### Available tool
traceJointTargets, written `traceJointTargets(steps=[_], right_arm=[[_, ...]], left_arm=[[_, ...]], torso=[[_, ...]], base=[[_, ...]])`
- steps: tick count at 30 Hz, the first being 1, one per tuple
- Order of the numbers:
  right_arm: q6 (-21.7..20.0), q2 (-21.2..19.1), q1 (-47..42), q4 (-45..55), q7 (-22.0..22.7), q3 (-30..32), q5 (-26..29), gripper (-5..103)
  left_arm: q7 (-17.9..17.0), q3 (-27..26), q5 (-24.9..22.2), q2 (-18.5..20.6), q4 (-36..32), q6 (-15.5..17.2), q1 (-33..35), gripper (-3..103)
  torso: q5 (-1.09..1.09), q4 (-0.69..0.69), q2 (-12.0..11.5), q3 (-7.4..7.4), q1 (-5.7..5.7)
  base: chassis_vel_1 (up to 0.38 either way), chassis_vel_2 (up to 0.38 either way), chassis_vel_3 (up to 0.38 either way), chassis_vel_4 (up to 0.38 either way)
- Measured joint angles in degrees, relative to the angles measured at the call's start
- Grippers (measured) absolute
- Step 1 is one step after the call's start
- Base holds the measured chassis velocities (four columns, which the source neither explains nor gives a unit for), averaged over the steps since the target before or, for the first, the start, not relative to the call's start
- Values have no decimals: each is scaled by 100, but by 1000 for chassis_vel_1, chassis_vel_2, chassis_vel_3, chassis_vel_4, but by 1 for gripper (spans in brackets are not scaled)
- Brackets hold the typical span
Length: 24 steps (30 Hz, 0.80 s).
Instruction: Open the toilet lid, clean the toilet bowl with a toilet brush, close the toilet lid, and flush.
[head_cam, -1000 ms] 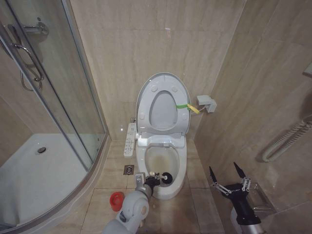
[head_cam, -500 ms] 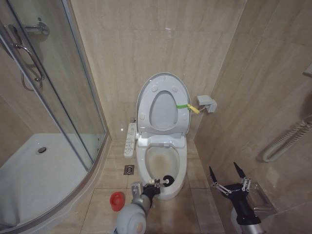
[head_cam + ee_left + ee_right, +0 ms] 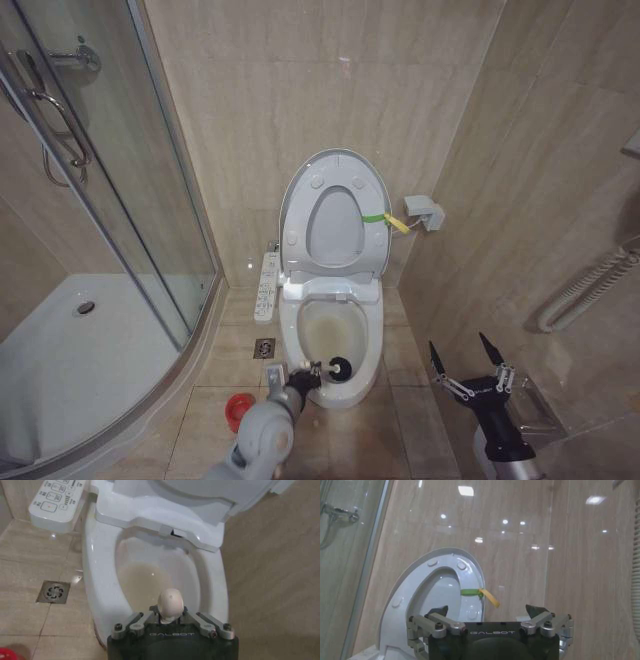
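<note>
The toilet lid (image 3: 333,165) stands upright against the wall, with the seat ring (image 3: 334,232) raised against it. Below, the toilet bowl (image 3: 336,324) is uncovered and stained yellowish inside (image 3: 145,578). My left gripper (image 3: 303,377) is at the bowl's front rim, shut on the toilet brush's pale handle (image 3: 170,600). The dark brush head (image 3: 340,368) sits just inside the front rim. My right gripper (image 3: 468,362) hangs open at the right, away from the toilet, facing the raised lid (image 3: 415,592) with its fingers (image 3: 437,612) spread.
A red cup holder (image 3: 238,409) stands on the floor left of the bowl, nearer than a floor drain (image 3: 54,591). A control panel (image 3: 266,284) juts out at the toilet's left. The glass shower enclosure (image 3: 110,230) takes up the left; a tiled wall with a coiled hose (image 3: 590,285) closes the right.
My left forearm swung slightly, drawing the brush head a little along the bowl's front rim and back. The right arm stayed still.
</note>
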Motion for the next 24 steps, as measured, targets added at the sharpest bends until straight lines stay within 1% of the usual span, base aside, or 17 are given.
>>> traceJointTargets(steps=[2, 4, 8, 10, 12, 14, 15, 16, 17, 19, 21, 24], right_arm=[[0, 0, 0, 0, 0, 0, 0, 100], [0, 0, 0, 0, -1, 0, 0, 100], [0, 0, 0, 1, 0, 0, 0, 100], [0, 0, 0, 1, -1, 0, 0, 100], [0, 0, 0, 0, 0, 0, 0, 100], [0, 0, 0, 0, 0, 0, 0, 100], [0, 0, 0, 0, 0, 0, 0, 100], [0, 0, 0, 0, 0, 0, 0, 100], [0, 0, 0, 0, -1, 0, 0, 100], [0, 0, 0, 0, 0, 0, 0, 100], [0, 0, 0, 0, 0, 0, 0, 100], [0, 0, 0, 1, 0, 0, 0, 100]], left_arm=[[36, 10, -64, -30, 297, -64, -196, 18], [37, 15, -71, -39, 337, -71, -226, 18], [-37, 49, -71, -36, 146, -40, -156, 18], [-142, 47, -18, -5, -276, 64, 86, 18], [-162, 37, 9, 5, -402, 87, 175, 18], [-242, -44, 80, 36, -896, 172, 553, 18], [-276, -73, 83, 41, -1041, 200, 677, 18], [-276, -73, 83, 41, -1041, 200, 677, 18], [-320, -125, 104, 68, -1253, 233, 876, 18], [-326, -190, 161, 133, -1435, 245, 1113, 18], [-309, -216, 198, 148, -1439, 237, 1166, 18], [-229, -268, 234, 81, -1056, 166, 1002, 18]], torso=[[0, 0, 0, 0, 0], [0, 0, 0, 0, 0], [0, 1, 0, 0, 0], [1, 1, 0, 0, 0], [2, 0, 0, 0, 0], [2, 0, 0, 0, 0], [1, 1, 0, 0, 0], [1, 1, 0, 0, 0], [1, 1, 0, 0, 0], [2, 1, 0, 0, 0], [1, 2, 0, -1, 0], [0, 1, 0, 0, 0]], base=[[0, 0, 0, 0], [0, 0, 0, 0], [0, 0, 0, 0], [0, 0, 0, 0], [0, 0, 0, 0], [0, 0, 0, 0], [0, 0, 0, 0], [0, 0, 0, 0], [0, 0, 0, 0], [0, 0, 0, 0], [0, 0, 0, 0], [0, 0, 0, 0]])
